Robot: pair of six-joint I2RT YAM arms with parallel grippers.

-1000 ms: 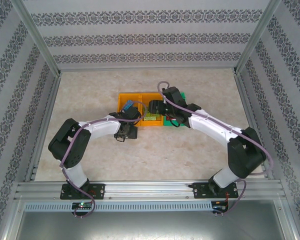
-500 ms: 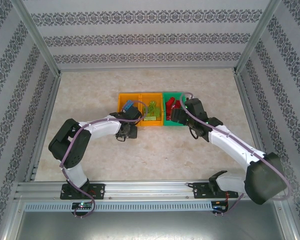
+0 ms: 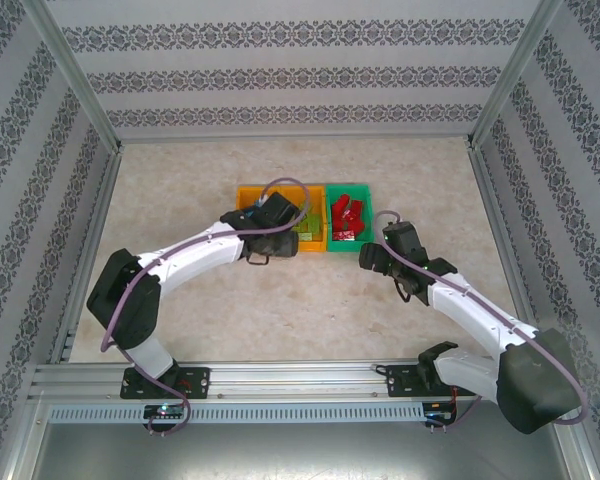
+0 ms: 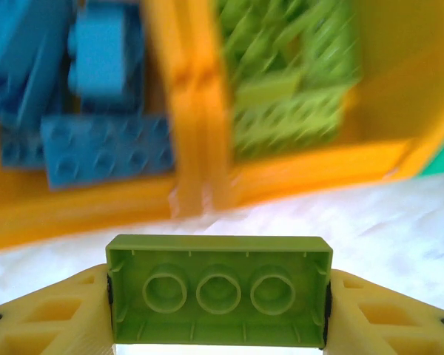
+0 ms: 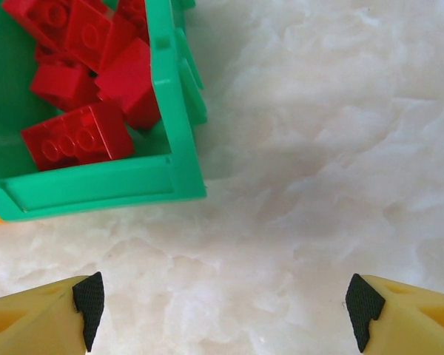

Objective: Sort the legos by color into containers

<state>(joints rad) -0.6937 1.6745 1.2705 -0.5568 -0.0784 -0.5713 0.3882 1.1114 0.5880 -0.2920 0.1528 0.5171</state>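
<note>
A lime green rectangular plastic brick (image 4: 218,285) is pinched by its short ends between the yellow left fingers (image 4: 55,314), with its hollow underside and three round tubes turned towards the wrist camera. It is held above the pale marbled counter (image 5: 318,148), just short of the near walls of two orange bins that stand in a row on the left of the green open-top plastic bin (image 5: 174,111). The middle orange plastic bin (image 4: 318,166) is set directly against the green bin and is filled with a pile of lime green bricks (image 4: 288,89), blurred in the left wrist view. The far orange plastic bin (image 4: 74,211) is placed one bin further from the green bin, touching the middle one, and several blue studded bricks (image 4: 107,148) are seen inside it. Red studded bricks (image 5: 78,140) are heaped inside the green bin, some lying against its near wall. The yellow right fingers (image 5: 37,314) are spread wide, their black pads (image 5: 89,299) well apart, and bare counter is seen between them. They are held on the near side of the green bin, by its right-hand corner and apart from it. In the top view the left arm (image 3: 190,255) is stretched to the near edge of the middle orange bin, just beside the green bin.
</note>
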